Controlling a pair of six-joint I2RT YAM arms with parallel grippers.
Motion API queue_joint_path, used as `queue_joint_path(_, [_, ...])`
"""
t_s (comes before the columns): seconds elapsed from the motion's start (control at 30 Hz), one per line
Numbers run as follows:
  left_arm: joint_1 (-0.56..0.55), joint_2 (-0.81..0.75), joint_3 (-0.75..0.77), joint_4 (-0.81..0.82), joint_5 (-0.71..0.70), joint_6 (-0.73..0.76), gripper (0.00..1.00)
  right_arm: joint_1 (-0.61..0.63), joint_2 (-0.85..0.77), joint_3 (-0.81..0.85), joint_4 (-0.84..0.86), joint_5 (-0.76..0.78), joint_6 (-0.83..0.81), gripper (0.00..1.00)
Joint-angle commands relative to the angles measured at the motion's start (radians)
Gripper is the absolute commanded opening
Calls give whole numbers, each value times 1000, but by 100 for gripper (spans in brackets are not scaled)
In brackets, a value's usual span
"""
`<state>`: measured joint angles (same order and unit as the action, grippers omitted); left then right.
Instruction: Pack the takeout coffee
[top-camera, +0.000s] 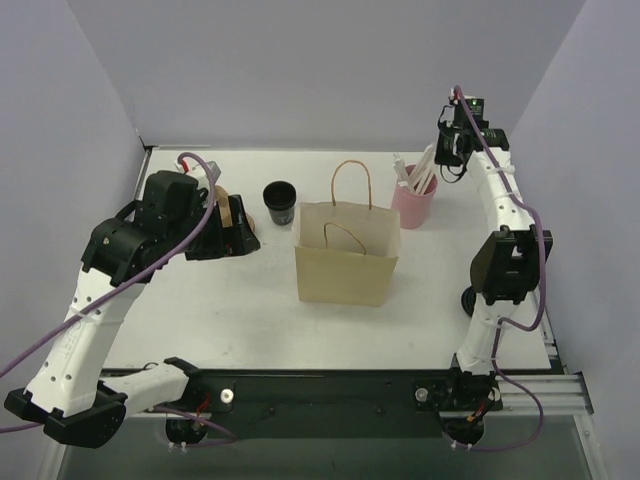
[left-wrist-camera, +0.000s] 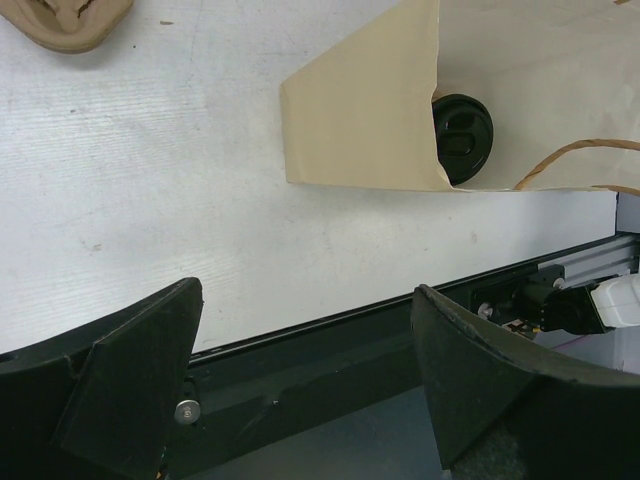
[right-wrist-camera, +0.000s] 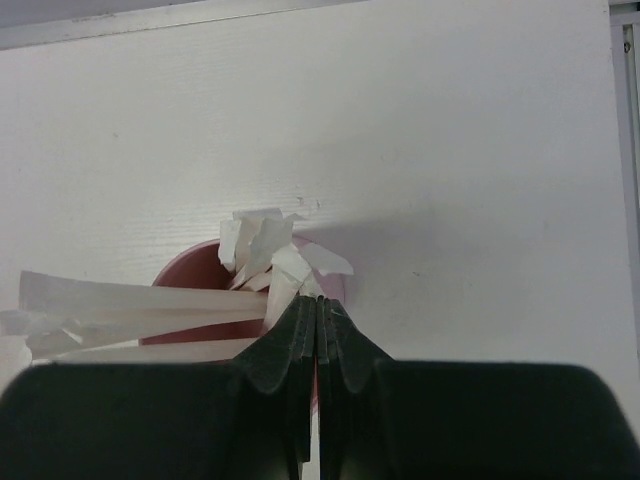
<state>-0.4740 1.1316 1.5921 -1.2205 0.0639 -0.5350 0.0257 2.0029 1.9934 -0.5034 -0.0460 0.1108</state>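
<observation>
A black lidded coffee cup (top-camera: 281, 200) stands on the table just left of and behind the upright brown paper bag (top-camera: 345, 255). In the left wrist view another cup's lid (left-wrist-camera: 462, 135) shows inside the bag (left-wrist-camera: 380, 100). A pink cup (top-camera: 414, 202) holds several paper-wrapped straws (top-camera: 420, 172). My right gripper (top-camera: 447, 162) hangs over it. Its jaws (right-wrist-camera: 318, 305) are shut on one straw (right-wrist-camera: 290, 275) at the rim of the pink cup (right-wrist-camera: 190, 268). My left gripper (left-wrist-camera: 310, 370) is open with nothing between its fingers.
A brown cardboard cup carrier (top-camera: 229, 218) lies beside the left gripper (top-camera: 243, 238) and shows at the top left of the left wrist view (left-wrist-camera: 65, 20). The table's black front rail (left-wrist-camera: 330, 345) runs under the left fingers. Grey walls close in the back and sides.
</observation>
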Motion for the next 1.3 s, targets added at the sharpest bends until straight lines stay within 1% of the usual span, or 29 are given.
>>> queue_joint_path(0.0, [8,-21,-10,62,7,1,95,-1,-144,-56,6,-12,-16,0])
queue_joint_path(0.23, [8,-41,-55,113,27,1,95,28,-312,-123,-6,18,-56,0])
queue_joint_path(0.5, [8,-52,-67,156,30,20,96,77,-456,-116,-37,34,-79,0])
queue_joint_path(0.63, [8,-55,-70,164,30,30,96,152,-521,-58,-86,43,-89,0])
queue_joint_path(0.83, [8,-50,-73,177,37,38,96,262,-624,-7,-104,118,-88,0])
queue_joint_path(1.0, [6,-49,-70,187,45,37,96,338,-696,39,-109,130,-88,0])
queue_joint_path(1.1, [6,-50,-72,190,51,33,96,364,-736,59,-107,123,-74,0])
queue_joint_path(1.17, [6,-53,-73,191,54,33,96,370,-768,61,-106,86,-45,0])
queue_joint_path(1.27, [6,-52,-78,190,57,32,96,372,-817,12,-89,28,24,0])
